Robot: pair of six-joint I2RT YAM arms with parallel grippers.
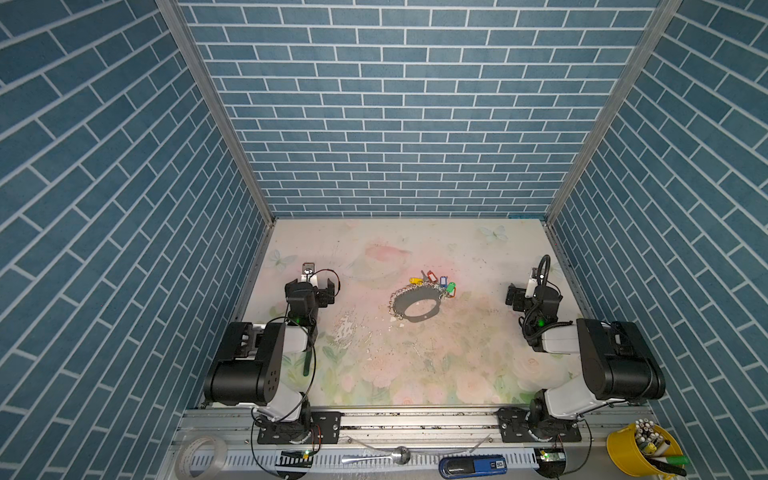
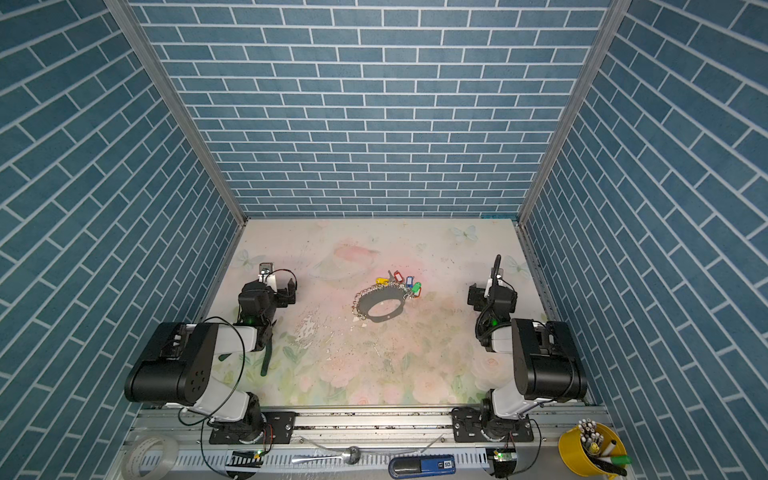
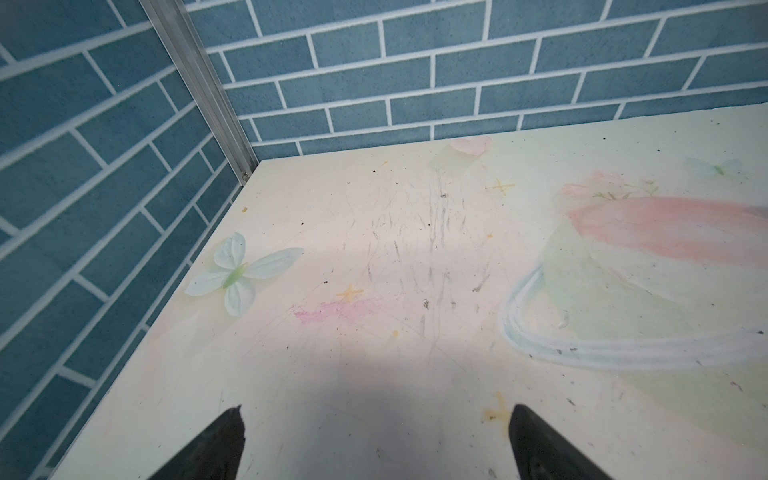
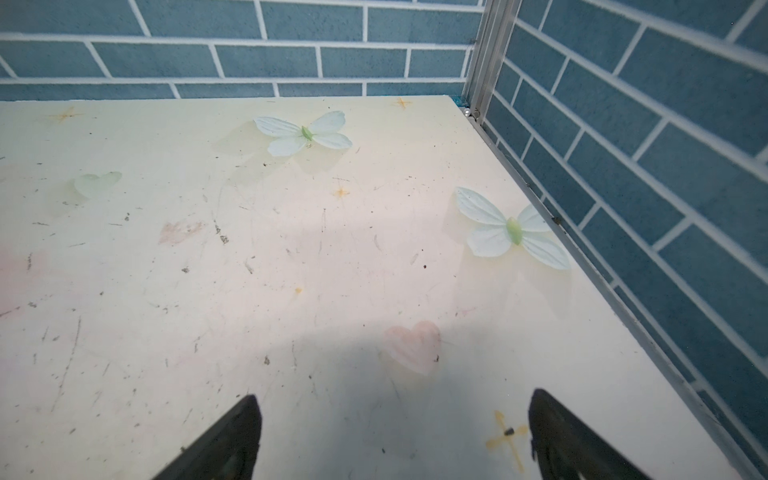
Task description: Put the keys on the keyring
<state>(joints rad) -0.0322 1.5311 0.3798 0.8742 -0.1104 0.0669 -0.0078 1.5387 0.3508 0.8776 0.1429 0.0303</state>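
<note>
Keys, small silver metal with coloured plastic tags [image 1: 434, 283], bunch at far rim of flat black chain-edged keyring [image 1: 400, 306], mid-table. Fingers spread, empty: left gripper [image 3: 376, 415], right gripper [image 4: 395, 401]. Risk: tangled tags may drag hoop.

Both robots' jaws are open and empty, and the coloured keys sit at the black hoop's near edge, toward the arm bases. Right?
Not quite. The keys cluster at the black hoop's far edge, toward the back wall, as both top views show. Both jaws are open and empty.

Blue brick-pattern walls [image 1: 415, 104]; worn floral tabletop [image 1: 415, 365]; aluminium corner posts [image 1: 216, 116]
</note>
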